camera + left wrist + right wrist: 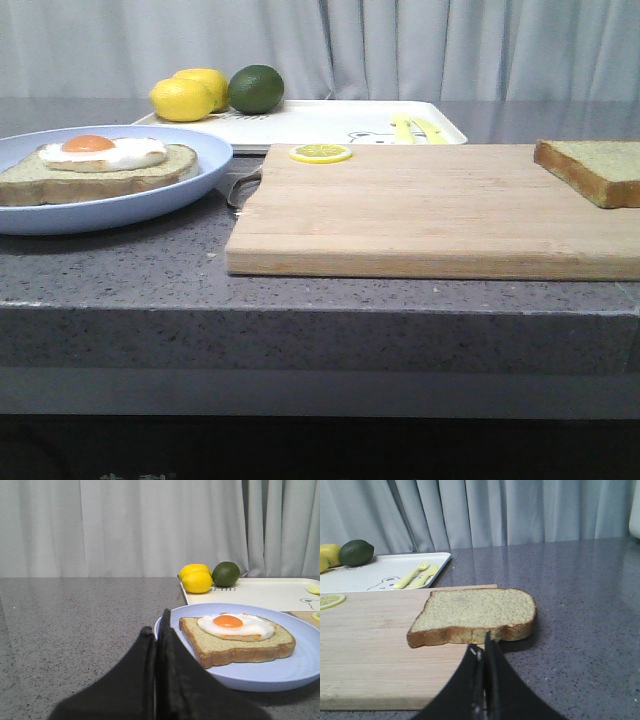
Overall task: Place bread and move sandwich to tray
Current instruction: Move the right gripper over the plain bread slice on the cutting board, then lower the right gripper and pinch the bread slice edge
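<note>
The plain bread (590,168) lies on the right end of the wooden cutting board (430,205); it also shows in the right wrist view (475,614). My right gripper (482,647) is shut and empty, just short of the bread's near crust. A bread slice with a fried egg (100,165) lies open-faced on the light-blue plate (190,185) at the left; it also shows in the left wrist view (235,635). My left gripper (156,630) is shut and empty, at the plate's near rim (165,625). The white tray (330,122) lies behind the board. Neither gripper shows in the front view.
Two lemons (185,95) and an avocado (256,88) sit on the tray's left end; a yellow fork and knife (415,130) lie on its right. A lemon slice (320,153) lies on the board's far left corner. Grey curtains hang behind the counter.
</note>
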Action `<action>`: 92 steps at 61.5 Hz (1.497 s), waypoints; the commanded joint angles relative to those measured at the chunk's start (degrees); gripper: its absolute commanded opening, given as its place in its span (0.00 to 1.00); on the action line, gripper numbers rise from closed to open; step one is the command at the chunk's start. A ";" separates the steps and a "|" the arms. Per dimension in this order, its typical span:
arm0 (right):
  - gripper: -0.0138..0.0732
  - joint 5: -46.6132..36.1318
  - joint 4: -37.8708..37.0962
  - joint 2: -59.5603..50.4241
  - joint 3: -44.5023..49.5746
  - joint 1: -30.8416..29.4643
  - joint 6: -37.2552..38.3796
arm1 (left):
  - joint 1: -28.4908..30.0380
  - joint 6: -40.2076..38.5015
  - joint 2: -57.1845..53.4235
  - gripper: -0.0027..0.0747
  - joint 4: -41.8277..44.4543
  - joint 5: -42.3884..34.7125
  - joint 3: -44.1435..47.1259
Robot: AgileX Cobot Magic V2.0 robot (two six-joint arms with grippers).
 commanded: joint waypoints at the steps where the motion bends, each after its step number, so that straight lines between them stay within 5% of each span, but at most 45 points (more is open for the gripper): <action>1: 0.03 -4.79 -0.34 -1.04 -0.13 -0.27 -0.28 | 0.00 -0.19 -1.30 0.01 -0.41 -4.58 0.05; 30: 0.03 -11.11 -0.34 -1.04 -0.41 -0.27 -0.28 | 0.00 -0.19 -1.30 0.01 -0.41 -6.30 -0.08; 42: 0.03 -4.78 -0.34 -1.04 -7.21 -0.27 -0.28 | 0.00 -0.32 -1.20 0.01 -4.94 -5.61 -5.27; 59: 0.03 9.15 -1.92 4.10 -25.50 -0.27 -0.28 | 0.00 -0.32 2.09 0.01 -5.09 10.28 -25.00; 78: 0.03 21.55 -3.51 19.48 -42.97 -0.27 -0.28 | 0.00 -0.32 18.58 0.01 -5.09 29.14 -47.36; 92: 0.03 30.77 -3.51 28.35 -46.65 -0.27 -0.28 | 0.00 -0.32 26.93 0.01 -6.26 35.04 -51.77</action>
